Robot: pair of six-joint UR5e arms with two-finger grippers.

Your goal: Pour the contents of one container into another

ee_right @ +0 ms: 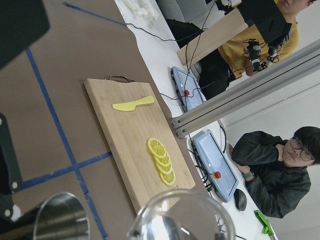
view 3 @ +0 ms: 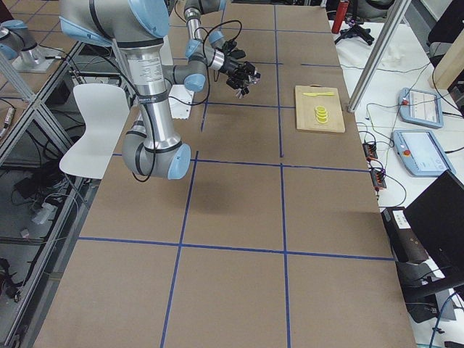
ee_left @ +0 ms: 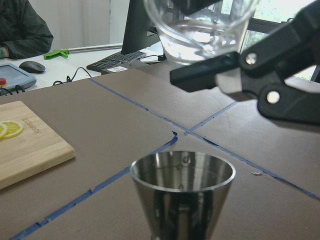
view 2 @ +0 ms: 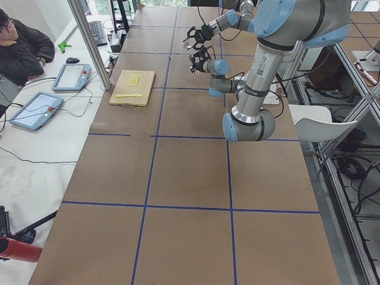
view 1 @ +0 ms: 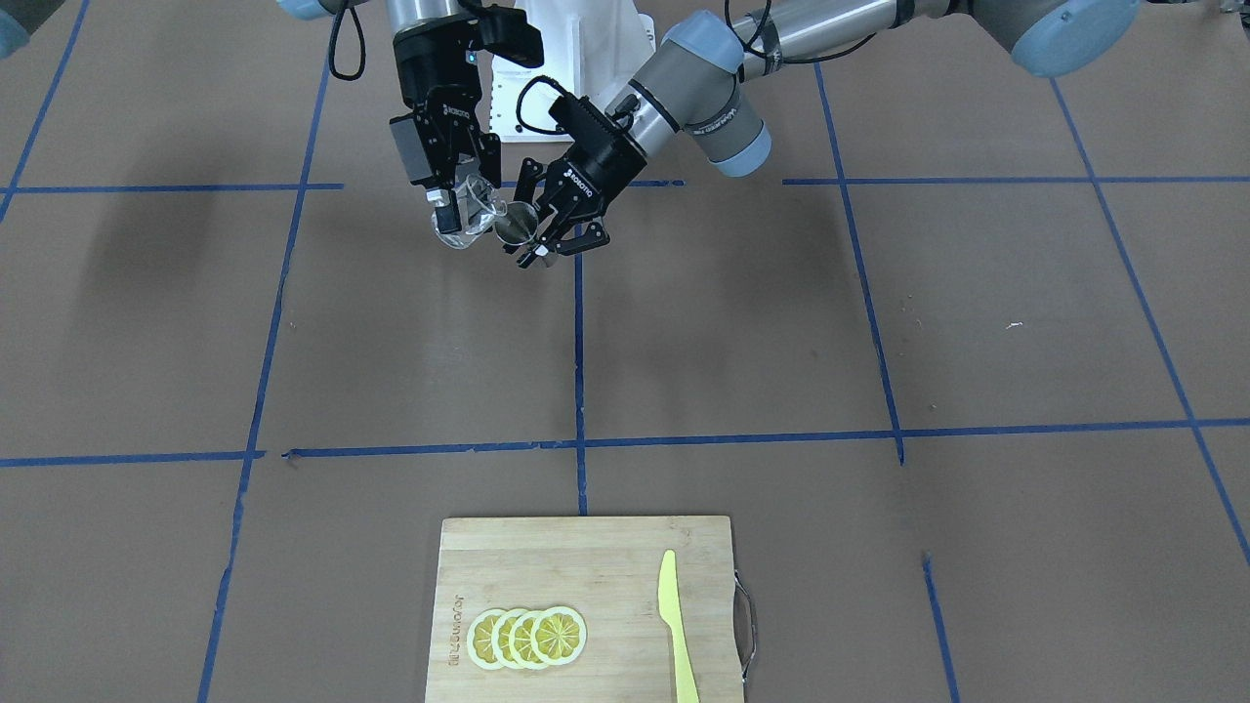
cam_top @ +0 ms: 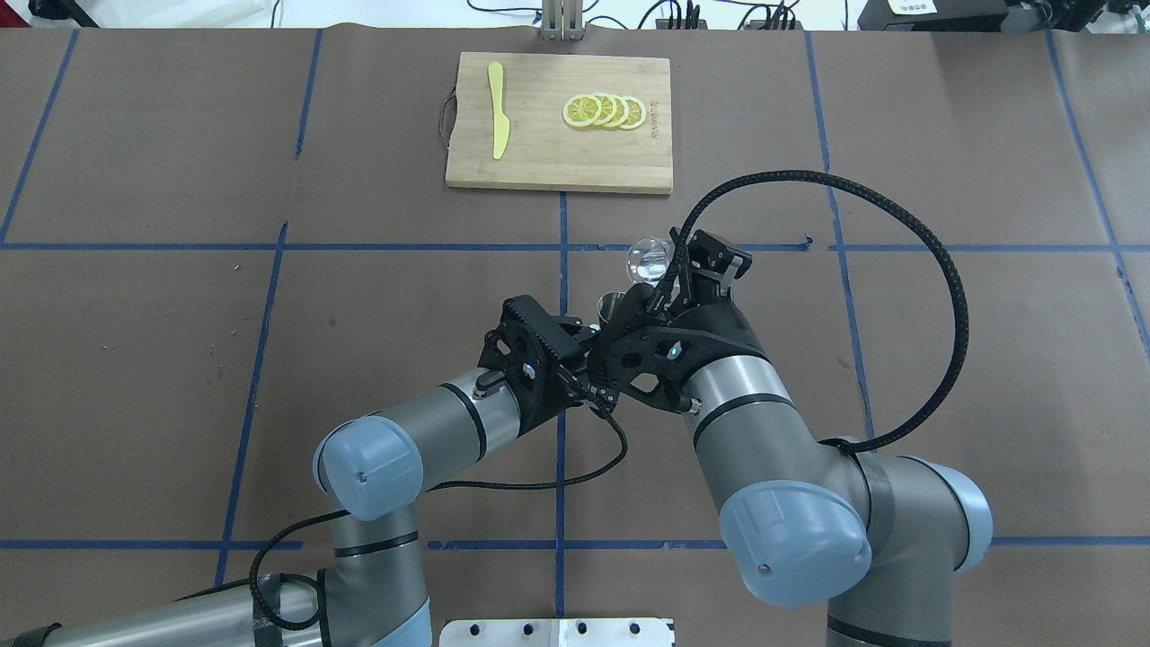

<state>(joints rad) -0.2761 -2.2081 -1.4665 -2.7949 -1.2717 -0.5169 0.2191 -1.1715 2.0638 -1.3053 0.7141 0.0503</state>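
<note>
The clear cup's (view 1: 469,223) contents cannot be made out. It is clamped in the right gripper (view 1: 461,203) above the surface (view 1: 781,342), with its lip tilted toward the jigger (view 1: 515,227). The jigger is held upright just beside it in the closed left gripper (view 1: 535,244), and its lower half is cut off in the left wrist view.

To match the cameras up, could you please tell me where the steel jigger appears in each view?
Front-facing: steel jigger upper centre, held by the left gripper, beside the clear measuring cup.
Overhead: jigger at centre, lower-left of the cup.
Exterior left: too small to make out.
Exterior right: likewise too small.
Left wrist: jigger bottom centre, rim up.
Right wrist: jigger bottom-left corner.
Shared landmark: the cutting board with lemon slices.
</note>
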